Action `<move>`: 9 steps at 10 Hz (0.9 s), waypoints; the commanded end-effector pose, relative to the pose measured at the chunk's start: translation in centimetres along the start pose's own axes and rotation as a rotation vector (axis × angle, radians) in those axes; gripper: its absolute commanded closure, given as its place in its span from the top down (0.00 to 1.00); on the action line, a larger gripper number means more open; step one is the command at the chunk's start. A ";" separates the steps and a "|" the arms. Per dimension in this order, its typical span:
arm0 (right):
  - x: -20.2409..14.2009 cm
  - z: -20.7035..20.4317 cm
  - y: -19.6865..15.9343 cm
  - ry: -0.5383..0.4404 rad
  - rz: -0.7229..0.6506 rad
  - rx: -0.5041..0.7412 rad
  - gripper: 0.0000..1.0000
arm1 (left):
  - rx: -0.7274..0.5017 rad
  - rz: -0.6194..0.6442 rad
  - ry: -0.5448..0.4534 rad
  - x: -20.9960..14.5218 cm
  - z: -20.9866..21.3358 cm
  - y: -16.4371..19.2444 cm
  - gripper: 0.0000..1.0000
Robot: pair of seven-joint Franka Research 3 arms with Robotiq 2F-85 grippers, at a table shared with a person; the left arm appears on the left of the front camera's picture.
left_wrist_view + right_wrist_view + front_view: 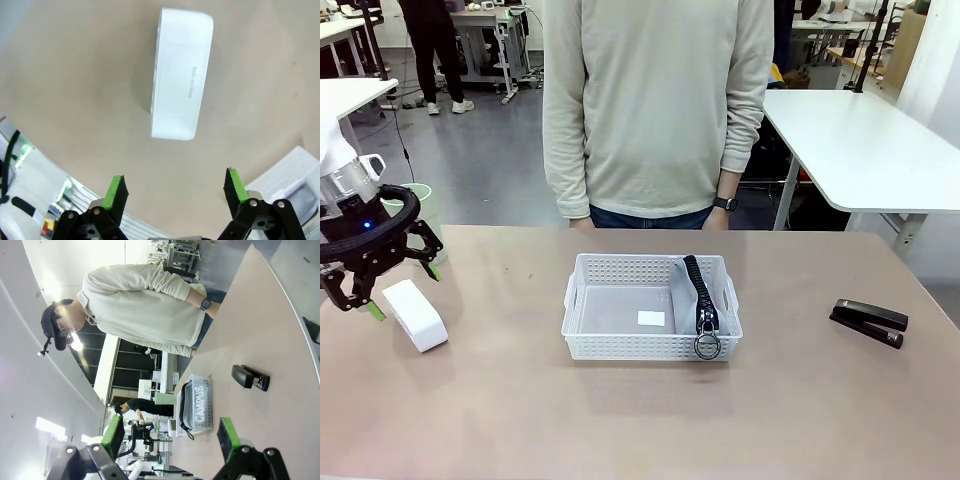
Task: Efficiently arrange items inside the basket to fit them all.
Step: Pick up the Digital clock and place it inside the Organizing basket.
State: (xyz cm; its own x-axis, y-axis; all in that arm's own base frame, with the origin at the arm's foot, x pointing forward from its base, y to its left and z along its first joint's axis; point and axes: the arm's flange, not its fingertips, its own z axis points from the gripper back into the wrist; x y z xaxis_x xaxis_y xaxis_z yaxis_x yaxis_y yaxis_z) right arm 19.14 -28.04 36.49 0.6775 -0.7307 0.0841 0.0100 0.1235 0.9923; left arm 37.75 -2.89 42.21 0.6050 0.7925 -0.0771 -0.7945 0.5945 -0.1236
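- Left gripper [404, 289]: lower left of the front view, jaws spread wide and holding nothing. In its wrist view [175, 185] the green pads frame bare table.
- Right gripper [171, 432]: bottom of its wrist view, jaws wide apart, nothing between them.
- White box [415, 315]: lies flat on the table [620, 420] at left, just beside the left gripper. It sits in the upper centre of the left wrist view [181, 75], clear of both pads.
- Basket [650, 346]: centre of frame, well apart from the box.
- Contents: grey pouch [692, 290] set on edge along the basket's right end, zipper up, ring pull hanging over the near rim. The rest of the floor is bare except for a small white label [651, 318].
- Black stapler [868, 322]: right of frame, outside the basket.
- Pale green cup [428, 210]: far left, behind the left gripper and partly hidden.
- Person [655, 100]: standing at the far edge, top centre.
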 end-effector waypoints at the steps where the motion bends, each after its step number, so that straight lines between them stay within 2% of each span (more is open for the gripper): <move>1: -0.1 0.1 0.0 0.006 0.030 0.005 1.00 | 0.039 -0.029 -0.050 1.4 -1.1 -0.4 1.00; 5: -0.1 0.1 0.0 0.006 0.030 0.005 1.00 | 0.116 -0.108 -0.095 1.9 -5.1 -0.8 1.00; 7: -0.1 0.1 0.0 0.006 0.030 0.005 1.00 | 0.132 -0.099 -0.130 2.2 -6.2 -1.1 1.00; 9: -0.1 0.1 0.0 0.006 0.030 0.005 1.00 | 0.158 -0.109 -0.124 2.4 -7.3 -1.3 1.00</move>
State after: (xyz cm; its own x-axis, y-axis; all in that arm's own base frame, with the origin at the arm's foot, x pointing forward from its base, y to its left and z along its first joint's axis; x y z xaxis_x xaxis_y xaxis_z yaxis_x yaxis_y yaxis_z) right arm 19.13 -28.05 36.49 0.6774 -0.7308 0.0845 0.0096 0.1236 0.9923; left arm 40.36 -2.52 35.50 0.6930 0.7203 0.0288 -0.7208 0.6931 0.0113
